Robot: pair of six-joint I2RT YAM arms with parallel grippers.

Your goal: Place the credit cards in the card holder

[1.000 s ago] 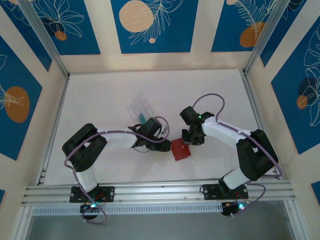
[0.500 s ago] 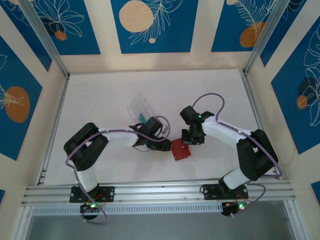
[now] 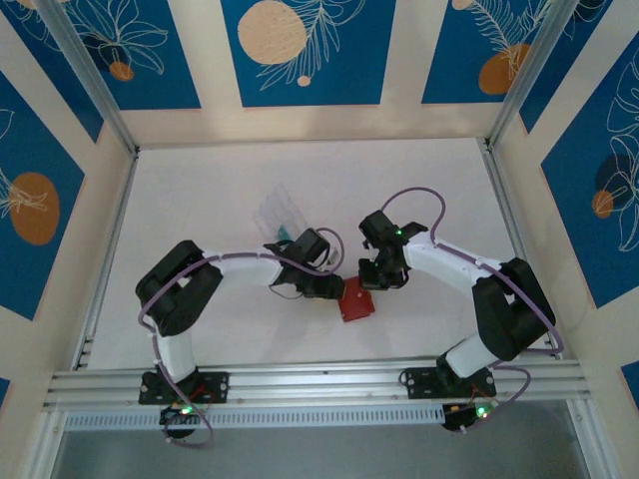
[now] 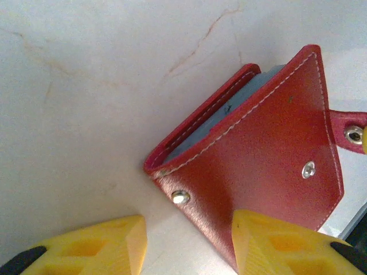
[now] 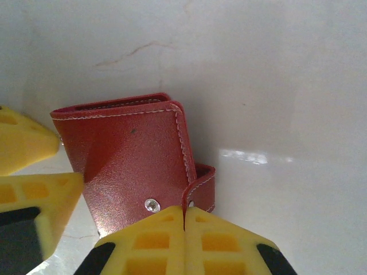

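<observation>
One red wallet (image 3: pixel 357 299) lies on the white surface (image 3: pixel 439 190), right between the two arms. The right jaws are shut tight on its thin side flap (image 5: pixel 203 183). The left jaws are partly open at its near corner, and the wallet's mouth points away from them. Something bluish (image 4: pixel 229 109) sits inside, maybe a card.
</observation>
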